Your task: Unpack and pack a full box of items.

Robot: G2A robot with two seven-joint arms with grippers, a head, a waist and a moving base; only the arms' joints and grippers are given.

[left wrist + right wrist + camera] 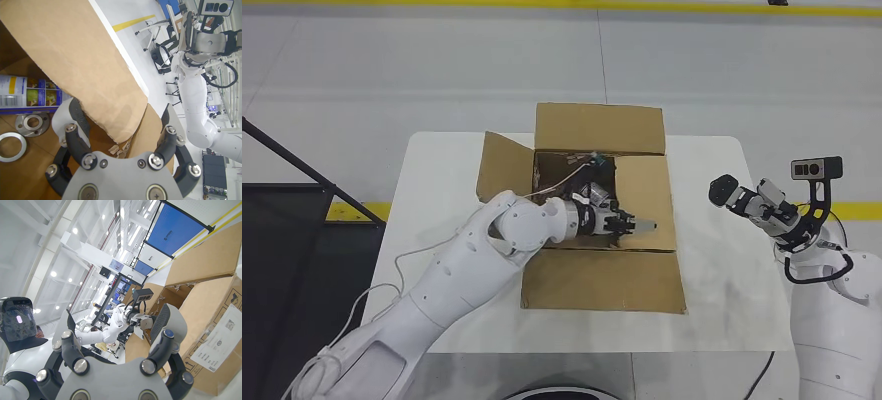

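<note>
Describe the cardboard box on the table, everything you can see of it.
The cardboard box is brown corrugated card, upright on the white table. Three flaps spread outward; the fourth lies over part of the opening, its edges torn and ragged. One outer wall carries a white label. On its floor lie a printed can, a metal flange and a metal ring. The left gripper sits at the fourth flap, jaws open either side of its edge.

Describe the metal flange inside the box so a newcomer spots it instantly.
Look inside the open cardboard box on the white table. On its floor, beside the lying labelled can, sits the metal flange. Unlike the plain ring next to it, it has small bolt holes around its bore.
</note>
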